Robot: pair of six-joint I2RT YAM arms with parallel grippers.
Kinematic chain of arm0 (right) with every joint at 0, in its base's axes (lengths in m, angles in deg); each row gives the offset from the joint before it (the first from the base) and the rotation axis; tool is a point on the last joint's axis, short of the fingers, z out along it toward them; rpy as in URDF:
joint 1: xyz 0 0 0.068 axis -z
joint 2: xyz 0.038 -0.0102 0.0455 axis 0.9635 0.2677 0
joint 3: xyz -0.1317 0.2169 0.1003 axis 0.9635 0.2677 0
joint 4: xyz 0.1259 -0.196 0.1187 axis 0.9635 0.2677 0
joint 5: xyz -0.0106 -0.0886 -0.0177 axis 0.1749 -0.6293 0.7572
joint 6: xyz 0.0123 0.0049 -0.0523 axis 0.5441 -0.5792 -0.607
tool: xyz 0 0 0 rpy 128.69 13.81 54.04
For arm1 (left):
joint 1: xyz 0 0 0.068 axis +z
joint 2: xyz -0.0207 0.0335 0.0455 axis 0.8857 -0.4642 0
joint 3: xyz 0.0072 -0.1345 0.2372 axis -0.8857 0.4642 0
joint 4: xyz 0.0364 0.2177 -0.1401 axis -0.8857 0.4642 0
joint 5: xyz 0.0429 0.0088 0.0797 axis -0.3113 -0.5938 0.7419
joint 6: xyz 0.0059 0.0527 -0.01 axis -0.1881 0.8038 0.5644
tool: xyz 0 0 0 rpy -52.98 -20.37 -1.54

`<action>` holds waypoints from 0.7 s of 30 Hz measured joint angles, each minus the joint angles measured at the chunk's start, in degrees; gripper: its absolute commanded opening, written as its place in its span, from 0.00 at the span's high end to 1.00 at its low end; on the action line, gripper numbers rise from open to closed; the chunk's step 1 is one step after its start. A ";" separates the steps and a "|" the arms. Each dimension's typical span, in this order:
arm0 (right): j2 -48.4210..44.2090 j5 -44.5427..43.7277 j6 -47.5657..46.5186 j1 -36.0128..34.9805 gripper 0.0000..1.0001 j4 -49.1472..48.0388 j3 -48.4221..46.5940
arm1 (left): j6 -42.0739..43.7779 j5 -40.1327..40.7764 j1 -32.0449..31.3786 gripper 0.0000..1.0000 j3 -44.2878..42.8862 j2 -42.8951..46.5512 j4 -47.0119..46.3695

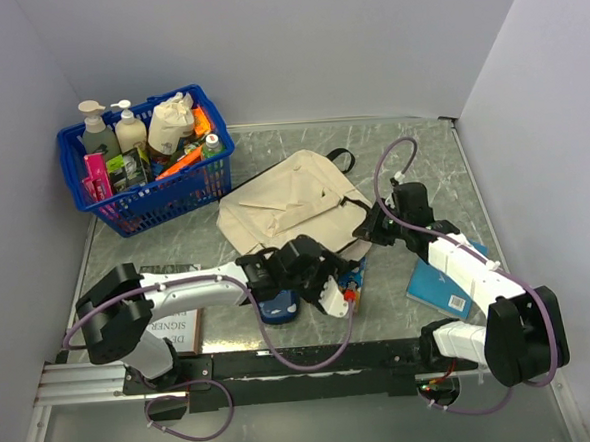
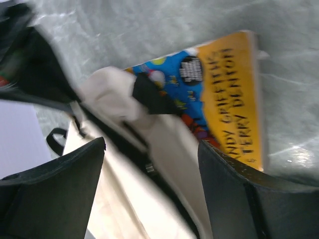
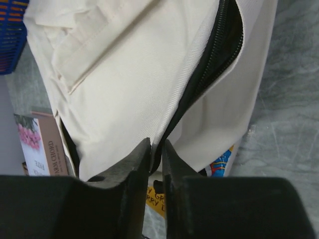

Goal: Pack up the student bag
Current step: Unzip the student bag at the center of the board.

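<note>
The student bag (image 1: 294, 206), cream fabric with black zipper trim, lies flat mid-table. In the right wrist view its zipper mouth (image 3: 219, 55) gapes open. My right gripper (image 3: 157, 149) is shut on the cream edge of that opening, at the bag's right side (image 1: 375, 226). My left gripper (image 1: 334, 279) hovers open at the bag's near edge. Its black fingers (image 2: 55, 189) straddle blurred bag fabric (image 2: 149, 149) without holding it. A blue and yellow picture book (image 2: 234, 89) lies partly under the bag's near corner (image 1: 355, 274).
A blue plastic basket (image 1: 148, 195) with bottles and a small cloth pouch stands at the back left. A blue book (image 1: 441, 287) lies under the right arm. A brown book with pink flowers (image 3: 40, 144) lies near the left arm's base (image 1: 176, 323). A blue round object (image 1: 278, 307) sits beneath the left arm.
</note>
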State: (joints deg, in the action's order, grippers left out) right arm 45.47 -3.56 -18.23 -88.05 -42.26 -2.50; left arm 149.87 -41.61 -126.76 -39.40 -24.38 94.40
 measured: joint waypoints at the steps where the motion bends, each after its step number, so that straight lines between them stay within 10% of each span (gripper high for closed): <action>1: 0.00 0.24 0.02 0.00 0.85 -0.02 -0.22 | 0.66 -0.07 -0.31 0.23 1.16 0.04 -1.14; 21: -0.87 2.47 0.42 0.02 0.96 -0.79 -0.98 | -4.90 1.73 -0.20 0.60 -0.83 -5.05 -8.55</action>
State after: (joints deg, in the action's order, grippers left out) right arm 44.60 -1.09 -17.82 -88.03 -43.05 -3.48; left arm 144.97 -39.89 -126.96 -40.23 -29.43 85.86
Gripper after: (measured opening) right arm 0.113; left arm 0.475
